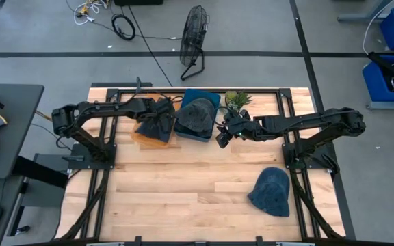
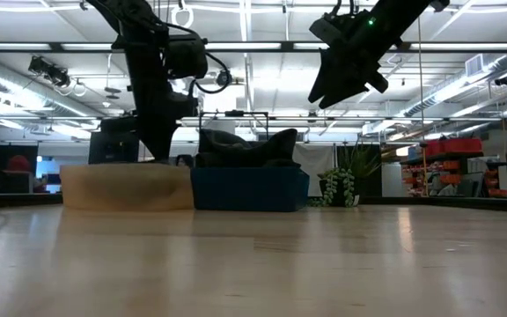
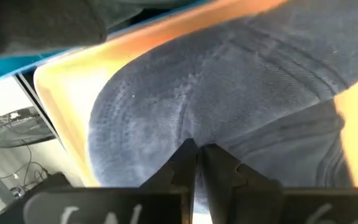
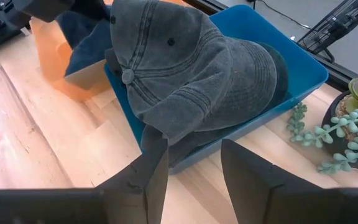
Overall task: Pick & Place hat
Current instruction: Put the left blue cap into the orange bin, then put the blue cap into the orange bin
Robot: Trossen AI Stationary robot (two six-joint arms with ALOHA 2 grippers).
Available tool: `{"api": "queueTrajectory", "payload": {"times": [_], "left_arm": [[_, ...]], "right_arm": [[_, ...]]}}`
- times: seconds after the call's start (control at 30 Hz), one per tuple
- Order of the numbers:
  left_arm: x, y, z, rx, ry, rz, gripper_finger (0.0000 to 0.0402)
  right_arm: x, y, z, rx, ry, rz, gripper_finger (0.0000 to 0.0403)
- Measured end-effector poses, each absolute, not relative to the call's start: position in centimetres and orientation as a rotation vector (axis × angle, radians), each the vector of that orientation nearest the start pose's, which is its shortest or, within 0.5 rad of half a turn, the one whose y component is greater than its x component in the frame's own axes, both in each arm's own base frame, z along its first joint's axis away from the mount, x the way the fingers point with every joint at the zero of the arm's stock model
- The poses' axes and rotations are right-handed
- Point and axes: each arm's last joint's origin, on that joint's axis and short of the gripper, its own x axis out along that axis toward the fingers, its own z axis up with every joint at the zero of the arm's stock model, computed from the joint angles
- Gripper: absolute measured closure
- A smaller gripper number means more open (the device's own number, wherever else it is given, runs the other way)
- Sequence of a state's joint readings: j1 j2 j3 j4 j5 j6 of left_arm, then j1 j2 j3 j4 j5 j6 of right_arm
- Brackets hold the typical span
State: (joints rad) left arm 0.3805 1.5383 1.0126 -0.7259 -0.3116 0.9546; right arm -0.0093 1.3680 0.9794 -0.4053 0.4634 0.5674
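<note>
A dark blue hat (image 1: 150, 128) lies in an orange bin (image 1: 137, 137). My left gripper (image 3: 196, 152) reaches down into that bin and is shut on this hat (image 3: 229, 81). A grey hat (image 4: 191, 68) sits heaped in the blue bin (image 4: 303, 68) beside it, its crown rising above the rim. My right gripper (image 4: 194, 155) hovers open just right of the blue bin (image 1: 200, 94), raised above the table (image 2: 337, 88), and touches nothing. Another blue hat (image 1: 271, 191) rests on the table near the right front. My left gripper pinches a fold of the blue hat's crown cloth (image 3: 191, 134) between its two fingertips. It comes from above, slanting down into the orange bin (image 3: 61, 106). The hat lies inside the bin, its cloth bunched up at the fingers.
A small potted succulent (image 1: 237, 100) stands at the far edge, just right of the blue bin and close to my right gripper. Black frame rails run along the table's sides. The wooden table top (image 1: 183, 191) in front of the bins is bare apart from the third hat.
</note>
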Motion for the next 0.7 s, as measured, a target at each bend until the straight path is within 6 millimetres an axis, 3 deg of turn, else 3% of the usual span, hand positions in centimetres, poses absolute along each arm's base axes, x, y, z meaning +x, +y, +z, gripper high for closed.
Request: {"api": "queueTrajectory", "payload": {"times": [0.23, 0.43, 0.57, 0.7], "left_arm": [[26.0, 11.3, 20.6, 0.731, 1.449, -0.043, 0.032], [26.0, 11.3, 20.6, 0.572, 1.432, 0.104, 0.0269], [26.1, 11.0, 20.6, 0.387, 1.394, 0.26, 0.0261], [26.2, 10.1, 20.5, 0.252, 1.38, 0.352, 0.0267]], "right_arm": [[28.1, -1.6, 25.8, 0.336, 0.635, -0.648, 0.025], [28.1, -1.7, 25.7, 0.248, 0.683, -0.599, 0.025], [27.7, -1.2, 25.7, 0.294, 0.732, -0.499, 0.025], [26.9, 0.1, 27.4, 0.344, 0.813, -0.4, 0.025]]}}
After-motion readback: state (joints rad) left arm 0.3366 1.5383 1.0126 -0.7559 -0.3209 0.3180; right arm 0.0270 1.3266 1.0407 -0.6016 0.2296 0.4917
